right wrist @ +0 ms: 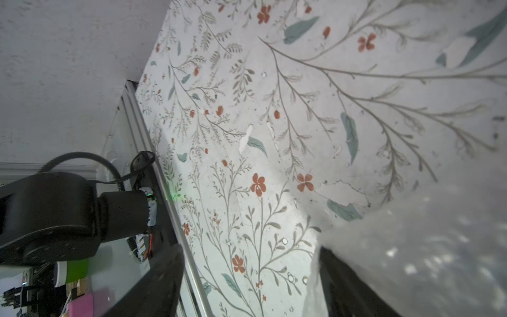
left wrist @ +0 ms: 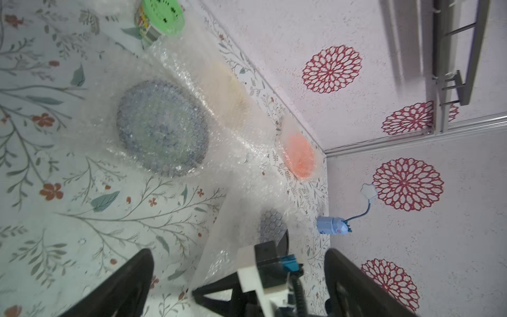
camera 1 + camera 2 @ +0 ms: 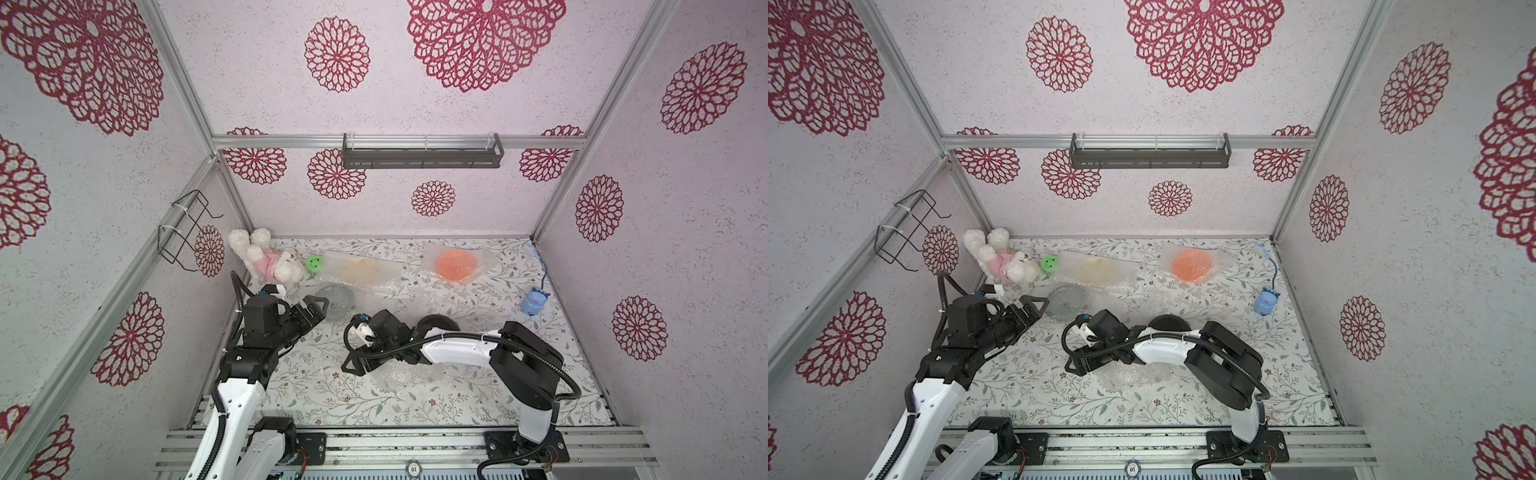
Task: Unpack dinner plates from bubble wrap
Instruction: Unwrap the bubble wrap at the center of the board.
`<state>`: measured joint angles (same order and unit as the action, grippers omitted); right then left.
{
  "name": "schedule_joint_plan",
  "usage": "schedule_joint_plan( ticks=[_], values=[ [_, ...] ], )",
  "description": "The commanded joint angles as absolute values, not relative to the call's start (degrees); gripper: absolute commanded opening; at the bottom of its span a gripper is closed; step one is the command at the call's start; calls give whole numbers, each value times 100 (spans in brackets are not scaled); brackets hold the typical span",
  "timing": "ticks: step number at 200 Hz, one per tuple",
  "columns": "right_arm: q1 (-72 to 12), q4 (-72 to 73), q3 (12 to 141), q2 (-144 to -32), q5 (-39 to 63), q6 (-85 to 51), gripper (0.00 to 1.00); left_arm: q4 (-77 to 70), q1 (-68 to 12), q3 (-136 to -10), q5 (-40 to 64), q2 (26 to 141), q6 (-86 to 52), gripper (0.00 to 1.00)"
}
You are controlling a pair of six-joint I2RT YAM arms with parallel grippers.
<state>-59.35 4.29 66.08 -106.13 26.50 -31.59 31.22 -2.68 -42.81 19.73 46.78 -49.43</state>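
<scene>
the floral-covered table [image 3: 519,374] fills the floor of the cell, and both arms reach over it from the near edge. the right arm [image 3: 457,351] bends across the middle toward the left. its right gripper [image 3: 356,365] is low over the cloth, jaws wide apart with nothing clamped between them. in the right wrist view a loose sheet [image 1: 425,247] of bubble wrap lies up against one finger [image 1: 348,282], and in both top views this sheet lies under the forearm. the left arm [image 3: 266,328] stands at the left side. its left gripper [image 3: 318,306] is released too, fingers spread and empty, tips just beside the blue-green plate [image 3: 334,297], which lies under bubble wrap [image 3: 386,286]. behind that plate, near the back wall, the cream plate [image 3: 359,270] shows pale through its own wrap. the orange plate [image 3: 456,264] lies in a separate wrap further right, well apart from the others. the black plate [image 3: 436,322] sits just behind the right forearm with a bare dark rim; how much wrap covers it i cannot tell. a white plush toy [image 3: 266,259] lies in the far left corner, a blue toy [image 3: 534,301] is near the right wall, and a green smiley disc [image 3: 314,262] rests between the plush and the cream plate.
</scene>
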Motion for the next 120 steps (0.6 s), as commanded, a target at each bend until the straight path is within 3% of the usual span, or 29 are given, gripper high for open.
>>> schedule_joint_plan(
  ticks=[1, 37, 70, 79, 97, 120],
  values=[
    [-5551, 952, 6577, -9857, 3578, -3184, 88, 3639, -242, -4187, 2063, 4637, -4834, 100],
    [-5315, 1422, 6215, -9131, 4321, -3538, 98, 3476, -270, -4077, 2348, 5086, -4702, 100],
    [-5624, 1290, 6843, -9420, 4273, -3569, 99, 3373, -264, -4124, 2085, 5235, -4750, 100],
    [-5733, 663, 7111, -9554, 3915, -3213, 99, 3480, -263, -4173, 1793, 5170, -4780, 100],
    [-5957, -823, 7529, -9723, 2251, -2380, 99, 3528, -255, -4191, 1562, 5016, -4824, 100],
    [-5657, 170, 6778, -9295, 3185, -2894, 99, 3598, -263, -4209, 1838, 5044, -4675, 100]
  ],
)
